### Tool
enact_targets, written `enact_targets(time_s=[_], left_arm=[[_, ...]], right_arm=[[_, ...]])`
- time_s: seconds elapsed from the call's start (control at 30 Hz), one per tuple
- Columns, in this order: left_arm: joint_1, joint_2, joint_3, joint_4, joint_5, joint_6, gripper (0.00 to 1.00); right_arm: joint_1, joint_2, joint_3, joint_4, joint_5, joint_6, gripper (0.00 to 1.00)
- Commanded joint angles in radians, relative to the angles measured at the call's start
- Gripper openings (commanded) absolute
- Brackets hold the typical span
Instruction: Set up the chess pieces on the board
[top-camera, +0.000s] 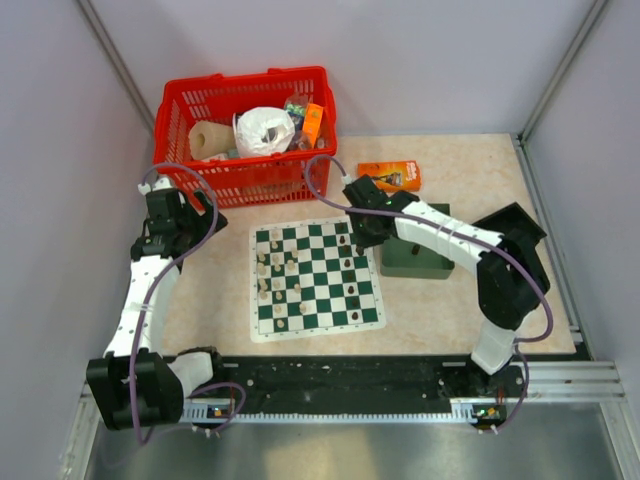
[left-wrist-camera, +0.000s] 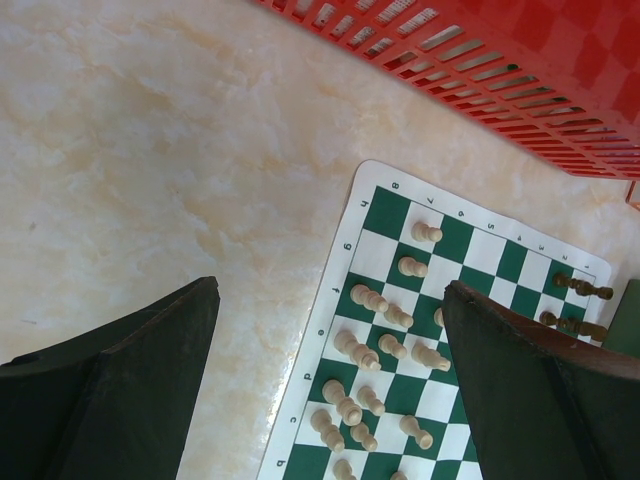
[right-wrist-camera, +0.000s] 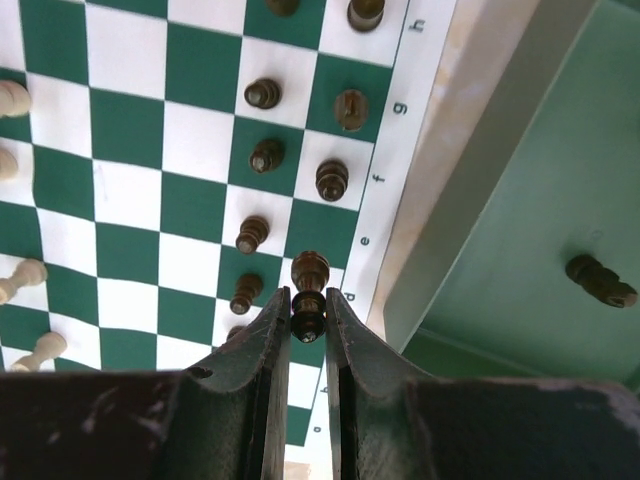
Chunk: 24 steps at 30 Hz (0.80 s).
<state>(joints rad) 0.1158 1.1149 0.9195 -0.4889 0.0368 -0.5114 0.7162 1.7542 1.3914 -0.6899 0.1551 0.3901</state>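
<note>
The board (top-camera: 300, 334) lies flat in the middle of the table. Cream chess pieces (top-camera: 275, 270) stand along its left files, and the left wrist view shows them (left-wrist-camera: 365, 297) scattered over about three rows. Dark chess pieces (top-camera: 352, 290) stand along the right files. My right gripper (right-wrist-camera: 307, 305) is shut on a dark piece (right-wrist-camera: 309, 272), held upright just above the right edge file of the board (right-wrist-camera: 200, 65). My left gripper (left-wrist-camera: 330, 330) hangs wide open over the bare table beside the board's (left-wrist-camera: 480, 255) left border, holding nothing.
A dark green tray (top-camera: 415, 265) sits right of the board, with one dark piece (right-wrist-camera: 600, 280) lying in it. A red basket (top-camera: 245, 185) of odds and ends stands behind the board. An orange box (top-camera: 390, 176) lies at the back right.
</note>
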Motion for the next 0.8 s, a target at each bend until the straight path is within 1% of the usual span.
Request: enact_targets(time_s=[0.0,0.4,0.77], left_arm=[[0.001,-0.018,-0.01,0.047,0.006,-0.006,0.99],[0.001,-0.012,-0.007,0.044,-0.003,-0.003,0.98],[0.001,-0.004,-0.002,0.044,0.0,-0.001,0.98]], right_arm=[[0.025,0.024,-0.003,0.023,-0.008,0.019,0.14],[0.026,0.097,-0.02,0.059,-0.002,0.013,0.14],[0.028,0.114,-0.029,0.082,0.029,0.019,0.15]])
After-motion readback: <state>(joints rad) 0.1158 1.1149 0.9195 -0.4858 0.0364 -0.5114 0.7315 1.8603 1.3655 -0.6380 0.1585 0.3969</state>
